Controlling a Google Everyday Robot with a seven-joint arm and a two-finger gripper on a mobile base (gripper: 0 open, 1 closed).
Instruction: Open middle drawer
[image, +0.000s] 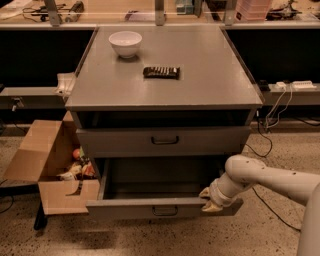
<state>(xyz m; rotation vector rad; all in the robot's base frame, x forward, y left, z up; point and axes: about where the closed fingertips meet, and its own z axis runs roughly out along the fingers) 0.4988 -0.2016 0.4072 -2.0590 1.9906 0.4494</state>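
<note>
Pulling straight outward keeps the middle drawer (125, 209), already well out beneath the counter (210, 70), from racking. Your gripper (210, 200) meets its front's right end; whether it's clamped, I cannot tell.

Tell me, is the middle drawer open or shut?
Open: the middle drawer is pulled out of the cabinet, inside showing; the gripper sits at its front's right end.

One camera, raised in front of the grey bench (210, 90), looks down at its top and drawers from fairly near. The hand (210, 201) sits lower right, at the middle drawer (130, 209).
</note>
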